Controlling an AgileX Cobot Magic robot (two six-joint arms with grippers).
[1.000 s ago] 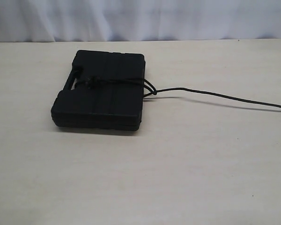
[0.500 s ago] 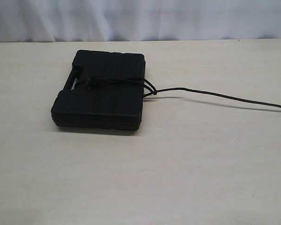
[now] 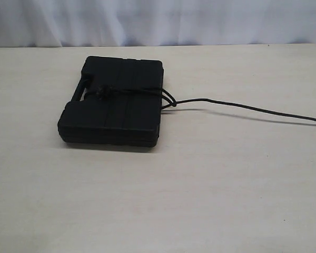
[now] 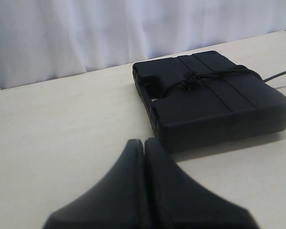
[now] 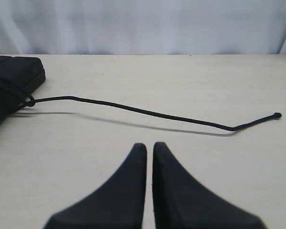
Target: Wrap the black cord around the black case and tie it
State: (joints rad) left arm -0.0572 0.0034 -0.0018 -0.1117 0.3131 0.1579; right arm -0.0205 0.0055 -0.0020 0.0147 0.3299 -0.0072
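The black case [image 3: 113, 113] lies flat on the table, left of centre. The black cord [image 3: 242, 107] crosses its lid, with a knot [image 3: 104, 92] beside the handle slot and a loop at the case's right edge. Its free tail trails right along the table. No gripper shows in the exterior view. In the left wrist view my left gripper [image 4: 144, 141] is shut and empty, short of the case [image 4: 219, 107] and the knot [image 4: 190, 78]. In the right wrist view my right gripper [image 5: 149, 145] is shut and empty, well short of the cord [image 5: 148, 112], whose knobbed tip [image 5: 276, 115] rests on the table.
The pale wooden table [image 3: 200, 184] stretches wide around the case. A white curtain [image 3: 158, 21] hangs along its far edge. Nothing else stands on the table.
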